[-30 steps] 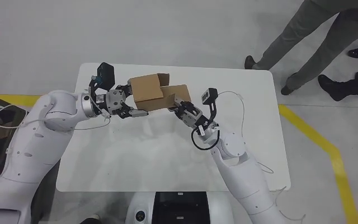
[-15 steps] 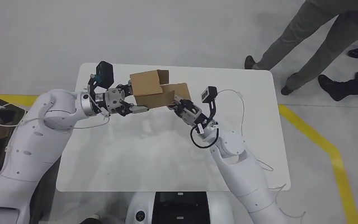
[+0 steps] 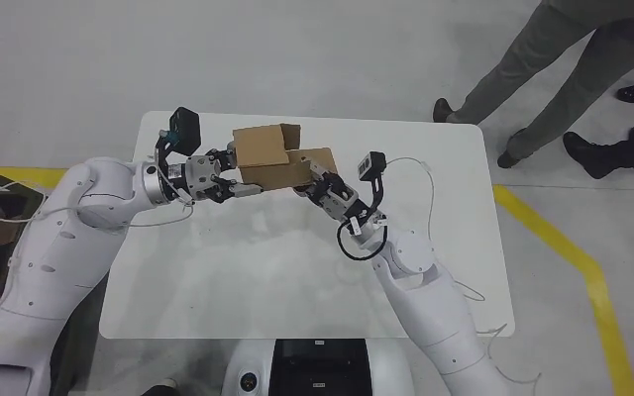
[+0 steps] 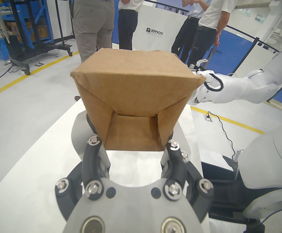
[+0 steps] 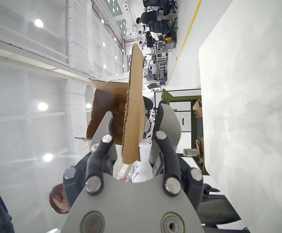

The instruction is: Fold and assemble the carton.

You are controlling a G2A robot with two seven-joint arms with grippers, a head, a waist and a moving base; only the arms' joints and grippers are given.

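**Carton [image 3: 265, 156] held up between the two arms, upper centre of the top view, above the upper part of the surface [image 3: 297, 297].**
The left gripper [image 4: 132, 138] is closing on the carton's near end from both sides. The right gripper [image 5: 135, 114] stands spread, an open flap [image 5: 132, 94] passing between its fingers. Such corrugated board is probably light, stiff across its panels, weak at the creases and easily crushed, so flat walls near corners look the safest hold. The visible faces are plain brown and unlabelled. Lettering shows on a white panel [image 4: 154, 19] behind.
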